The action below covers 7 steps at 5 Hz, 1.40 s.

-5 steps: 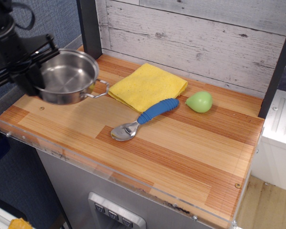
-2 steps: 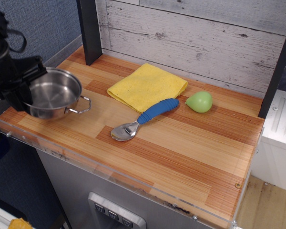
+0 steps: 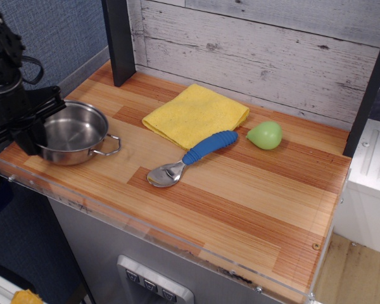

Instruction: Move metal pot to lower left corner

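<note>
The metal pot (image 3: 76, 133) is a small shiny round pot with a wire loop handle pointing right. It sits low on the striped wood tabletop near the lower left corner (image 3: 12, 158), which has a clear acrylic rim. My black gripper (image 3: 37, 126) stands at the pot's left side, shut on its rim. The pot's left handle is hidden behind the gripper. Whether the pot rests fully on the wood I cannot tell.
A yellow cloth (image 3: 196, 114) lies at the back middle. A blue-handled metal spoon (image 3: 193, 155) lies right of the pot. A green pear-shaped object (image 3: 265, 135) is further right. A dark post (image 3: 120, 41) stands at the back left, before a whitewashed plank wall.
The gripper has carried the pot from the back left down toward the front left corner and lowered it close to the tabletop.
</note>
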Motion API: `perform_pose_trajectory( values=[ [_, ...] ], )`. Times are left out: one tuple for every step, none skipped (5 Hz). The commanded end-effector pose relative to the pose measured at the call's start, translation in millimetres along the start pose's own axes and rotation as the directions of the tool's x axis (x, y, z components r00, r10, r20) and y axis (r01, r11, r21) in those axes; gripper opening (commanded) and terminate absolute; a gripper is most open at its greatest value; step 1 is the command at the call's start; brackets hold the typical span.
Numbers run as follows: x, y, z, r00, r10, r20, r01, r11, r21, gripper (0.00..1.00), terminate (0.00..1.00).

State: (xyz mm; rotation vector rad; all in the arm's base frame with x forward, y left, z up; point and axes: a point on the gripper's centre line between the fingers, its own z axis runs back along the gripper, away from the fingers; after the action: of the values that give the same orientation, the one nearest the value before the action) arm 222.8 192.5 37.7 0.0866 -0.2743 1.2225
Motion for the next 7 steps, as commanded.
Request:
perform_pose_trajectory(
  values=[
    [2, -3, -3, 1.000, 0.011, 0.012, -0.011, 1.000, 0.004, 0.00, 0.00],
    [-4, -1, -5, 0.996, 0.088, -0.010, -0.088, 0.995, 0.038, 1.00, 0.00],
    [-7, -2, -4, 0.996, 0.091, -0.016, -0.089, 0.994, 0.070, 1.00, 0.00],
    [-7, -2, -3, 0.996, 0.089, -0.018, -0.088, 0.993, 0.074, 1.00, 0.00],
    [-5, -2, -3, 0.994, 0.083, -0.071, -0.079, 0.995, 0.054, 1.00, 0.00],
    [-1, -6, 16, 0.992, 0.074, -0.097, -0.074, 0.997, 0.008, 1.00, 0.00],
    [-1, -15, 44, 0.993, 0.068, -0.091, -0.073, 0.996, -0.056, 1.00, 0.00]
  ],
)
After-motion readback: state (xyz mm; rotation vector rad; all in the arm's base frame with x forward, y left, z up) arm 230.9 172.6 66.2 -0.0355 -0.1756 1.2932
